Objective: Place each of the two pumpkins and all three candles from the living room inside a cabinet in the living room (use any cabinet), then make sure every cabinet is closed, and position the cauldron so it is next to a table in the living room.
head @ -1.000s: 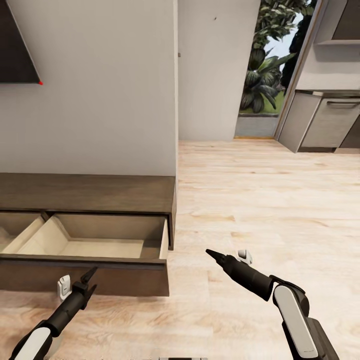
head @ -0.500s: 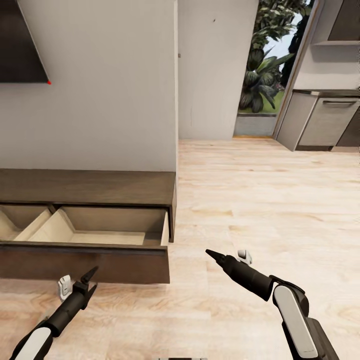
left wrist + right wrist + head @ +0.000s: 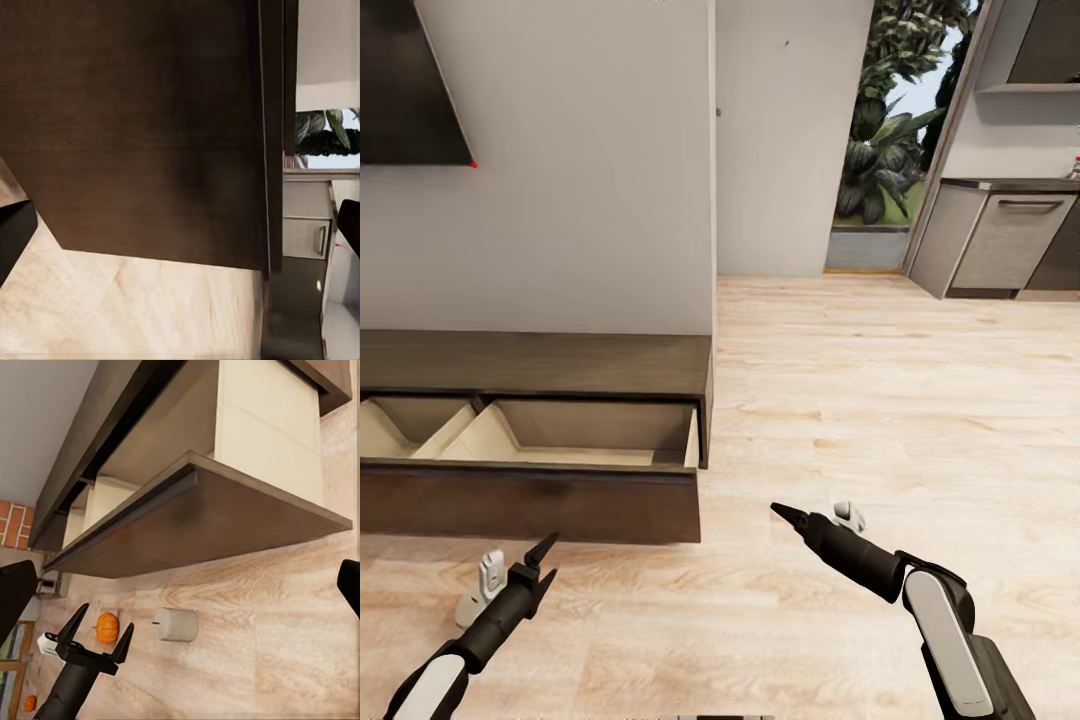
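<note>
I see the cabinet [image 3: 560, 365] is dark brown wood w/ a matt, grainy look, and its open drawer [image 3: 575, 445] is smooth pale beige inside. The floor [image 3: 880, 400] is light wood planks w/ a soft shine. The wall [image 3: 580, 170] looks flat, matt, painted. My left gripper [image 3: 540, 560] and right gripper [image 3: 790, 516] look like matt black plastic; the arm shells are smooth, glossy white. The candle [image 3: 176, 625] looks pale, smooth, waxy. The pumpkin [image 3: 107, 628] is smooth orange w/ ribs. The kitchen cupboards [image 3: 1000, 245] are smooth grey
</note>
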You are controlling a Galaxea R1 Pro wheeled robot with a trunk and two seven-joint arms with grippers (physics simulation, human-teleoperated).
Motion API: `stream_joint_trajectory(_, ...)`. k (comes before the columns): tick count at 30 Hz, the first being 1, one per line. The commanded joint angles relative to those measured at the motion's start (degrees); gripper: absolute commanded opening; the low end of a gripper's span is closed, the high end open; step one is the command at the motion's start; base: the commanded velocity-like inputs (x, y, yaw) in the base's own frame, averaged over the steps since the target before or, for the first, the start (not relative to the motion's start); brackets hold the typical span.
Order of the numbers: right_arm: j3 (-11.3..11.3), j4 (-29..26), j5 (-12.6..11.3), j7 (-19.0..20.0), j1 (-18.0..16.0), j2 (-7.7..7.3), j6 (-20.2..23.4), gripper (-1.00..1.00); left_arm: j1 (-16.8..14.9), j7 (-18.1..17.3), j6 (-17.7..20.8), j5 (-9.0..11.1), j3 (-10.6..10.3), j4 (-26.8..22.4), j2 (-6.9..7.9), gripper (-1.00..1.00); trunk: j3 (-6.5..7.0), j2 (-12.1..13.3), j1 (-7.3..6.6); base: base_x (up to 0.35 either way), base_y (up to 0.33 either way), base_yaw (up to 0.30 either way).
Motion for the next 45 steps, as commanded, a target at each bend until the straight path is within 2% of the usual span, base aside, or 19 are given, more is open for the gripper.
stream_joint_trajectory(1,0.0,0.0,0.0,0.0,0.0,0.02,0.0,1.00,0.0,0.0,0.0,0.0,0.0,-0.1,-0.06,1.00,0.00,0.0,0.00,-0.042,0.000,0.000)
stream_joint_trajectory(5,0.0,0.0,0.0,-0.2,0.0,0.08,0.0,1.00,0.0,0.0,0.0,0.0,-0.3,-0.2,-0.39,1.00,0.00,0.0,0.00,-0.015,0.000,0.000)
stream_joint_trajectory(8,0.0,0.0,0.0,-0.2,0.0,0.09,0.0,1.00,0.0,-0.1,0.1,-0.1,-1.7,-1.1,-0.71,1.00,0.00,0.0,0.00,-0.003,0.000,0.000)
stream_joint_trajectory(11,0.0,0.0,0.0,-0.5,0.0,0.09,0.1,1.00,0.0,0.1,0.2,-0.1,-4.8,-3.4,-0.88,1.00,0.00,0.0,0.00,0.000,0.000,0.000)
stream_joint_trajectory(14,0.0,0.0,0.0,-0.6,-0.2,-0.10,0.5,1.00,0.0,1.7,0.3,-0.1,-9.5,-5.0,-1.04,1.00,0.00,0.0,0.00,0.000,0.000,0.000)
stream_joint_trajectory(17,0.0,0.0,0.0,-1.1,-0.4,-0.32,0.6,1.00,0.0,3.7,1.3,0.1,-10.8,-9.3,-1.06,1.00,0.00,0.0,0.00,0.000,0.000,0.000)
stream_joint_trajectory(18,0.0,0.0,0.0,-1.5,-0.5,-0.39,0.6,1.00,0.0,4.9,3.3,0.2,-11.3,-12.5,-1.04,1.00,0.00,0.0,0.00,0.000,0.000,0.000)
stream_joint_trajectory(20,-0.1,0.6,-0.1,-2.6,-0.7,-0.56,0.7,1.00,0.0,8.4,10.9,0.0,-11.5,-18.8,-1.02,1.00,0.00,0.0,0.00,0.000,0.000,0.000)
stream_joint_trajectory(23,-0.1,2.4,-0.2,-3.8,-0.9,-0.66,0.7,1.00,0.1,17.9,21.8,-0.2,-11.4,-24.7,-0.81,1.00,0.00,0.0,0.00,0.000,0.000,0.000)
stream_joint_trajectory(24,-0.1,2.8,-0.2,-4.0,-0.9,-0.68,0.8,1.00,0.1,21.4,24.2,-0.2,-11.5,-26.1,-0.73,1.00,0.00,0.0,0.00,0.000,0.000,0.000)
stream_joint_trajectory(25,-0.1,2.9,-0.2,-4.1,-0.9,-0.68,0.8,1.00,0.1,23.2,25.3,-0.2,-11.6,-26.6,-0.71,1.00,0.00,0.0,0.00,0.000,0.000,0.000)
stream_joint_trajectory(27,-0.1,3.2,-0.2,-4.2,-0.9,-0.60,0.9,1.00,0.2,30.0,28.6,-0.2,-11.9,-27.8,-0.64,1.00,0.00,0.0,0.00,0.000,0.000,0.000)
stream_joint_trajectory(28,-0.1,3.3,-0.2,-4.3,-1.0,-0.52,1.3,1.00,0.3,34.8,30.1,-0.2,-12.0,-28.3,-0.69,1.00,0.00,0.0,0.00,0.000,0.000,0.000)
stream_joint_trajectory(29,-0.1,3.4,-0.2,-4.3,-1.0,-0.49,1.6,1.00,0.5,37.6,30.7,-0.2,-12.1,-28.4,-0.74,1.00,0.00,0.0,0.00,0.000,0.000,0.000)
stream_joint_trajectory(31,-0.1,3.4,-0.2,-4.4,-1.0,-0.48,2.0,1.00,0.7,41.0,31.2,-0.3,-12.6,-28.6,-0.82,1.00,0.00,0.0,0.00,0.000,0.000,0.000)
stream_joint_trajectory(35,-0.1,3.4,-0.1,-4.7,-1.0,-0.31,2.3,1.00,0.9,47.2,31.6,-0.4,-15.5,-29.0,-0.57,1.00,0.00,0.0,0.00,0.000,0.000,0.000)
stream_joint_trajectory(39,0.1,3.5,-0.2,-7.7,-1.0,0.06,2.3,1.00,1.0,52.7,32.2,-0.5,-16.0,-30.0,-0.53,1.00,0.22,0.0,-0.03,0.000,0.000,0.000)
stream_joint_trajectory(41,1.0,3.5,-0.2,-9.2,-1.0,0.13,2.3,1.00,1.0,55.1,32.9,-0.5,-15.8,-30.2,-0.54,1.00,0.66,0.0,-0.08,0.000,0.000,0.000)
stream_joint_trajectory(45,3.6,3.5,0.0,-11.2,-1.0,0.20,1.4,1.00,0.9,57.2,33.8,-0.4,-15.9,-30.4,-0.99,1.00,1.55,0.1,-0.18,0.000,0.000,0.000)
